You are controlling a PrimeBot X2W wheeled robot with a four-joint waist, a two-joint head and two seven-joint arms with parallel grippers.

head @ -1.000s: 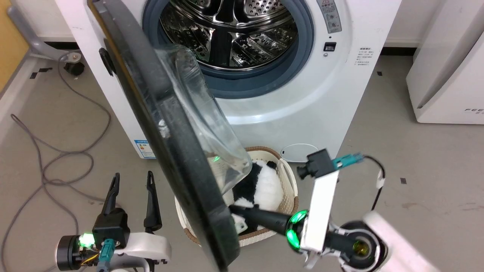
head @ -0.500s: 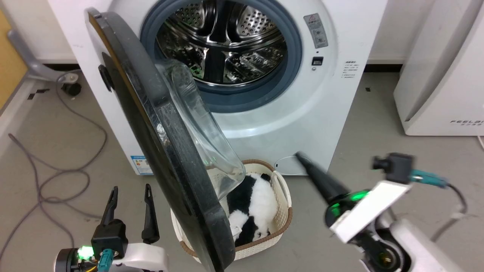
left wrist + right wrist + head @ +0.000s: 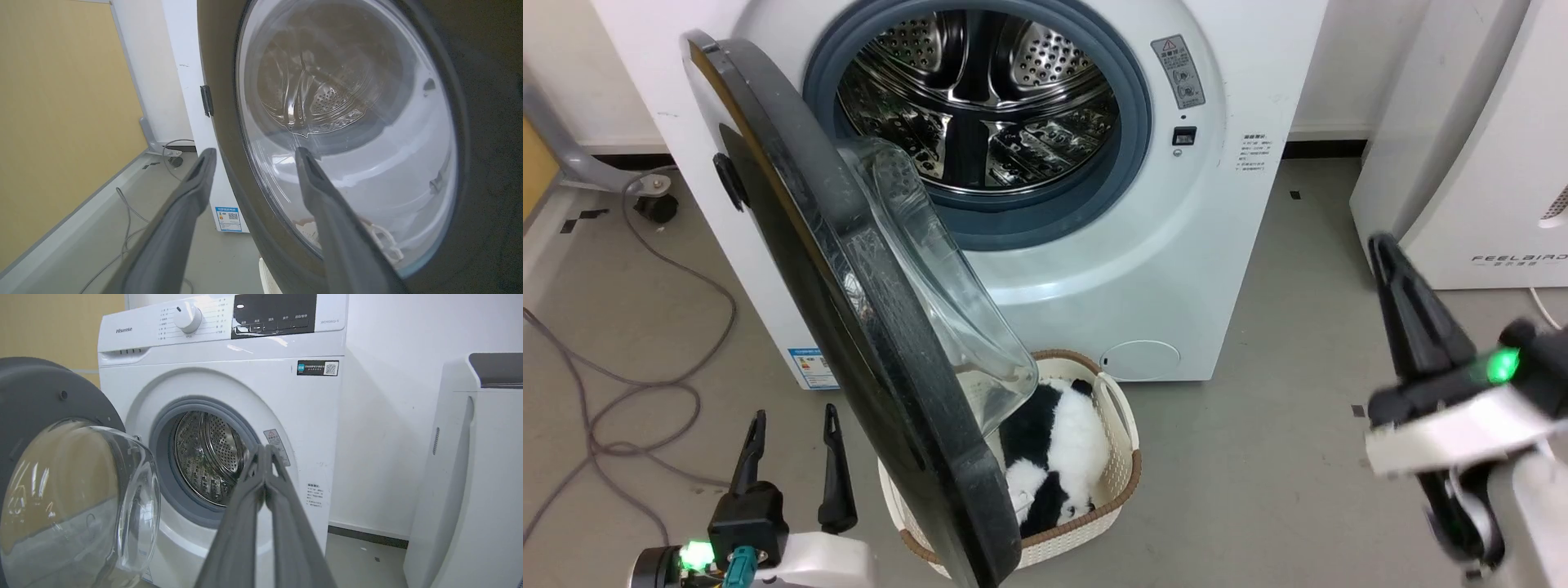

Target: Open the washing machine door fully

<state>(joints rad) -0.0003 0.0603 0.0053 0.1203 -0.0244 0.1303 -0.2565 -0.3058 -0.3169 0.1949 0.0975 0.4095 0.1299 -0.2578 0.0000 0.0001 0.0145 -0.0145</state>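
And the right gripper (image 3: 1380, 249) has swung off the washing machine door (image 3: 837, 273), out to the right of the washing machine (image 3: 1217, 204), fingers pinched together on nothing, while that glossy black disc with its bulging glass bowl stands out from the machine's left side, left gripper (image 3: 794, 414) gaping empty before the machine's left corner.

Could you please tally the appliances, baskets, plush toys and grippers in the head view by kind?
White appliances: 2, washing machine and FEELBIRD unit
Basket: 1
Plush toy: 1
Grippers: 2, left gripper and right gripper
Total: 6
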